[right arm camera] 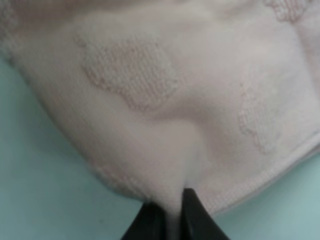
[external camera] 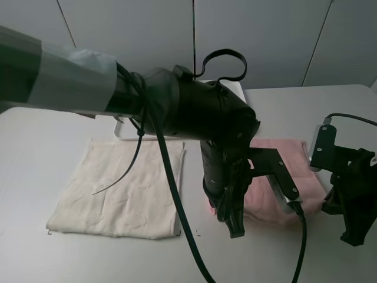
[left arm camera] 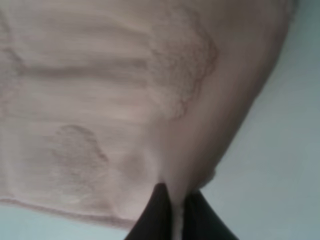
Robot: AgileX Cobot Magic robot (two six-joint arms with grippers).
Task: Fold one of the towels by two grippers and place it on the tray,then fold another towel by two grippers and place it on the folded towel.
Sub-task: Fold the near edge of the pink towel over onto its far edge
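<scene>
Table (external camera: 306, 106): pale, filled the lower part of the overhead frame.

Left arm (external camera: 177, 106): black with a taped sleeve. It ran from the upper left to the centre of the frame, reached across the middle and hid much of the scene.

Cream towel (external camera: 118, 188): flat and unfolded on the table, lower left.

Pink towel (external camera: 288, 162): on the table right of centre, in front of the tray, near edge bunched.

Tray (external camera: 234, 88): white. Only bits of rim showed behind the arm, upper centre; its inside was hidden.

Left gripper (left arm camera: 176, 200): fingers clamped on a pinch of the pink towel's edge near a corner.

Right gripper (right arm camera: 170, 207): likewise closed on a pinch of the pink towel's hem, lower right of the overhead frame.
</scene>
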